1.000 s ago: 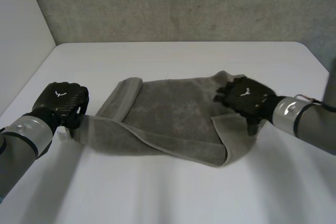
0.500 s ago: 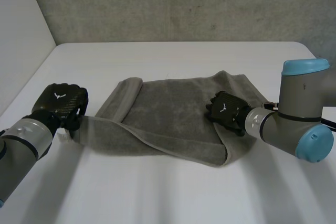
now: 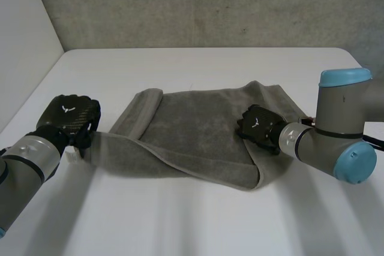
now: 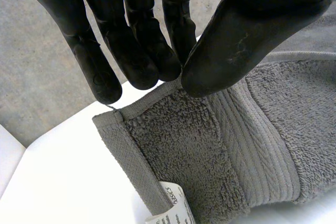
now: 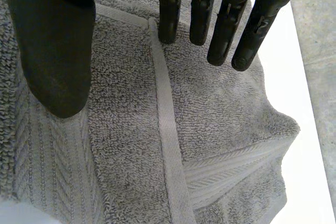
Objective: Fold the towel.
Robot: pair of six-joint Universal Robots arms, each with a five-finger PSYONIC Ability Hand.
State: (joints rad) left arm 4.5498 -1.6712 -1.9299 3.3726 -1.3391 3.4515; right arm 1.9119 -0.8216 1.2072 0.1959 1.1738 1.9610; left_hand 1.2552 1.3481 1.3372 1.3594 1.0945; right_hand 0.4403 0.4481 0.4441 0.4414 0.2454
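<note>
The grey towel lay partly folded in the middle of the table. At its nine o'clock corner the left hand pinched the hem between thumb and fingers. Toward three o'clock the right hand hovered over the cloth, fingers straight, thumb spread.

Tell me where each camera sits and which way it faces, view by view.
Head view: behind and between the arms, looking down at the table; both arms show, left robot hand at the towel's left end, right robot hand on its right part.
Left wrist view: on that wrist, looking along the palm; fingers and thumb pinch a towel edge.
Right wrist view: likewise; straight fingers over the towel's hem.
Shared: all show the towel.
</note>
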